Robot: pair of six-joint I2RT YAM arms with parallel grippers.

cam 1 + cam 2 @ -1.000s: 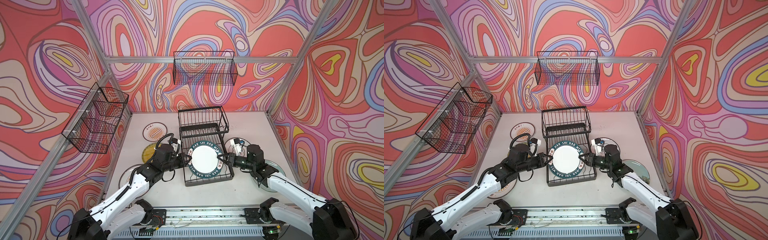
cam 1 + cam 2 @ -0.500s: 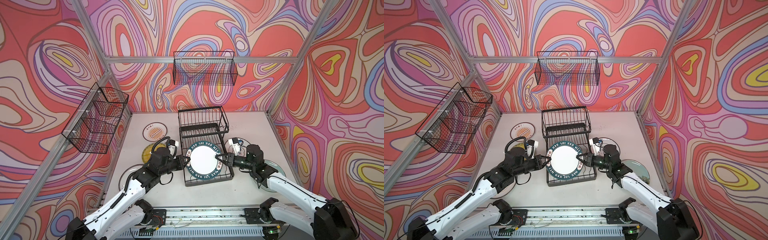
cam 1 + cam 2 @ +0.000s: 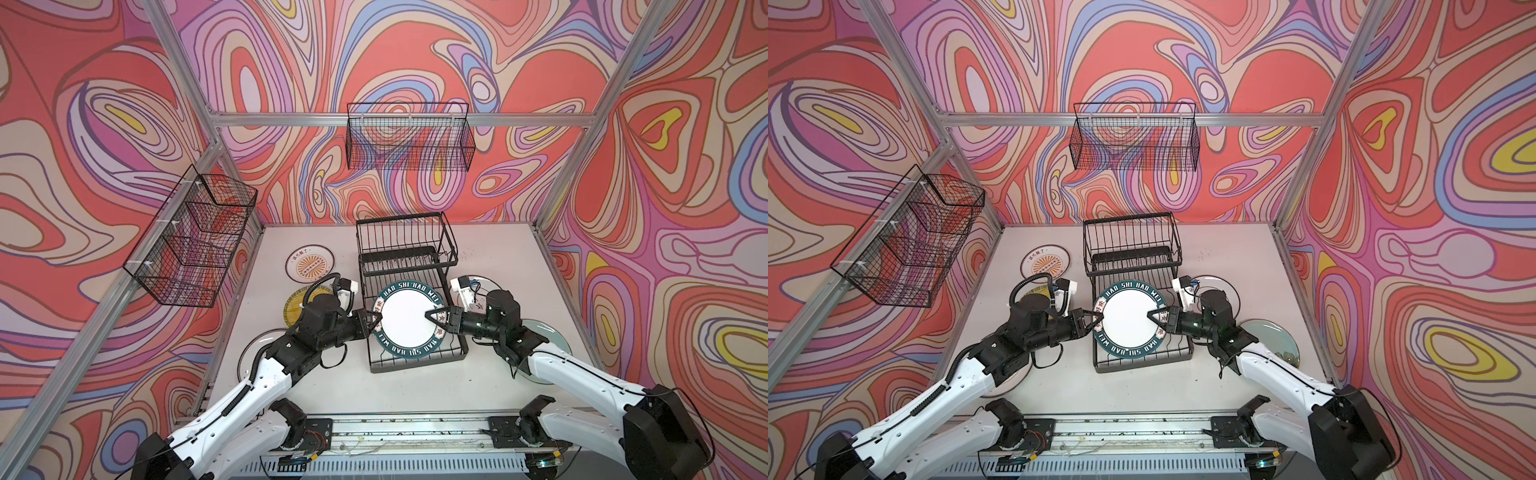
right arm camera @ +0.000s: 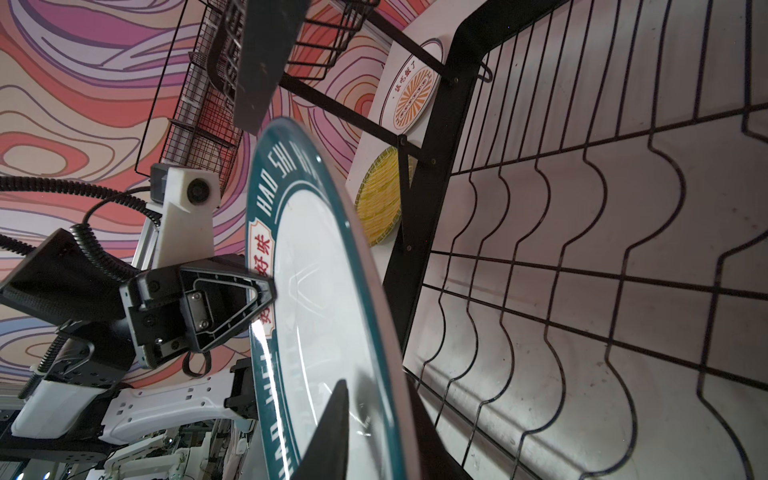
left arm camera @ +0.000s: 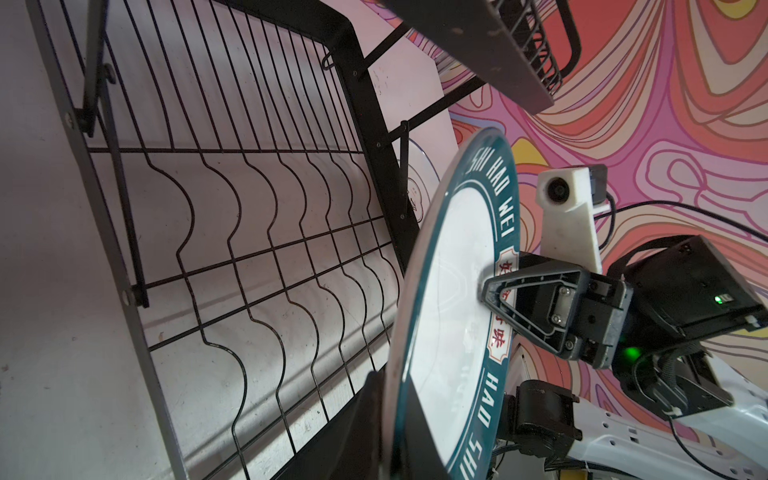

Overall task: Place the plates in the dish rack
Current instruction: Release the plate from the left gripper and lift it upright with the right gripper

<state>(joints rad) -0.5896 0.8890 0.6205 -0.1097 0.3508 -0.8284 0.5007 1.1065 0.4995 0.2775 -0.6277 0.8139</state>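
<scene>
The left gripper (image 3: 376, 318) is pinched tight on the left rim of the lettered plate (image 3: 405, 322). One finger (image 4: 262, 293) lies over the red characters on the dark green band, and the other is behind the plate. Across from it, the right gripper (image 3: 430, 315) straddles the opposite rim, its upper finger (image 5: 488, 289) reaching past the band onto the white centre. Its second finger is behind the plate, and these jaws are still closing around the rim, not yet clamped.

Between the two grippers the plate is tilted, face towards the top camera. It hangs over the low wavy-wire tray of the dish rack (image 3: 415, 368). Both wrist views show a gap beneath most of it, but whether its near edge touches the wires is unclear.

Beside and under the left gripper's arm lies a white plate (image 3: 253, 353) on the table (image 3: 498, 257). Just outside that gripper's wrist is the yellow plate (image 3: 293, 309). Under the right gripper's forearm lies the green plate (image 3: 548, 336), and behind its wrist another white plate (image 3: 1214, 282) peeks out.

Beyond both grippers rises the rack's slotted upper tier, with nothing in it. Farther off to the left gripper's side lies a sunburst plate (image 3: 309, 266), flat on the table. Two wire baskets (image 3: 409, 137) hang on the walls, well away from either gripper.
</scene>
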